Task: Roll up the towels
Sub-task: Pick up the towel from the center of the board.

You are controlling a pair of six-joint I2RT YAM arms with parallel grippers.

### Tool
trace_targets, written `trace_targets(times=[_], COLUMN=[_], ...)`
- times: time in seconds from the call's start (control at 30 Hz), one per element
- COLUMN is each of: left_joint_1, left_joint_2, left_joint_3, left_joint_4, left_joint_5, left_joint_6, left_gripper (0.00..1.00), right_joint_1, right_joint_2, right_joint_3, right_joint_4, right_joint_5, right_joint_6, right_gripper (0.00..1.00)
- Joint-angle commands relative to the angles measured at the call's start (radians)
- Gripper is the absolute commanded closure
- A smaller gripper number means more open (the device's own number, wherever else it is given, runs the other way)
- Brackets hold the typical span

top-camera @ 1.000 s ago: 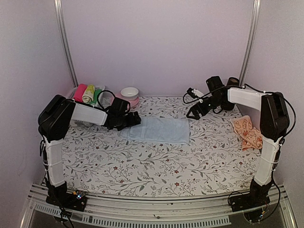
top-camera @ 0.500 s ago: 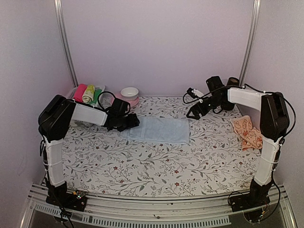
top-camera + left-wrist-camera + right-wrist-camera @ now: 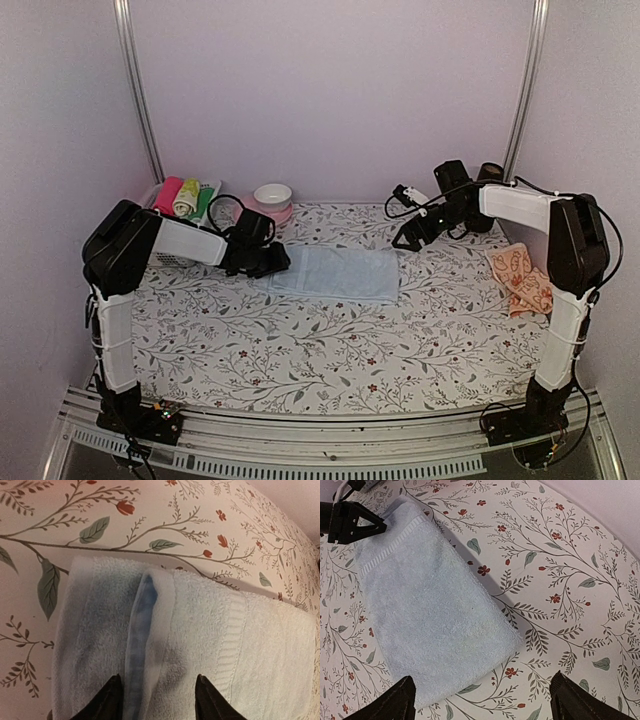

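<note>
The pale blue towel (image 3: 335,273) lies flat on the floral sheet at mid-table. My left gripper (image 3: 279,261) sits low on its left end. In the left wrist view the towel (image 3: 210,630) shows a raised fold ridge (image 3: 142,630) running between my two fingertips, and the gripper (image 3: 158,677) is part-open around that ridge. My right gripper (image 3: 404,226) hovers wide open over the towel's right end; its wrist view shows the towel (image 3: 430,620) below, with the gripper (image 3: 481,676) spanning its near corner without touching. The peach-orange towel (image 3: 520,278) lies crumpled at the right edge.
A white basket (image 3: 165,258) with several rolled coloured cloths (image 3: 185,195) stands at the back left. A pink-and-white bowl (image 3: 272,197) sits beside it. Walls close in on both sides and the back. The left gripper (image 3: 355,520) shows in the right wrist view's top left corner.
My left gripper's jaws have narrowed steadily and it has stayed over the towel's left end. The right arm has stayed where it was, jaws still wide.
</note>
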Motion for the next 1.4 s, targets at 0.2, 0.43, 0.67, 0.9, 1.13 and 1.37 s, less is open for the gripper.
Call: trace_targets(times=[0.2,0.43,0.67,0.9,1.13,1.37], left_joint_1=[-0.009,-0.01,-0.025,-0.054,-0.089,-0.106], left_joint_2=[0.027,0.028,0.018,0.01,0.005,-0.029], left_joint_3=[0.009,0.005,0.031,0.067,0.098,0.099], left_joint_4=[-0.014,-0.028,-0.05,-0.091,-0.15,-0.185], left_joint_5=[-0.003,-0.023,-0.066,-0.135,-0.265,-0.355], left_joint_6=[0.008,0.005,0.019,0.045,0.073,0.087], left_gripper=[0.62,0.75,0.92,1.0,1.0,1.0], right_joint_1=[-0.005,-0.005,-0.005,-0.005,-0.005,-0.005], right_joint_2=[-0.015,-0.015,-0.009,-0.008,-0.005,0.0], right_joint_3=[-0.004,-0.004,-0.004,-0.004,-0.004,-0.003], right_joint_4=[0.003,0.003,0.005,0.003,0.002,0.001], right_joint_5=[-0.021,-0.023,-0.026,-0.025,-0.028,-0.029], right_joint_6=[-0.003,-0.003,-0.002,-0.003,-0.003,-0.003], right_gripper=[0.08,0.09,0.09,0.09,0.09,0.09])
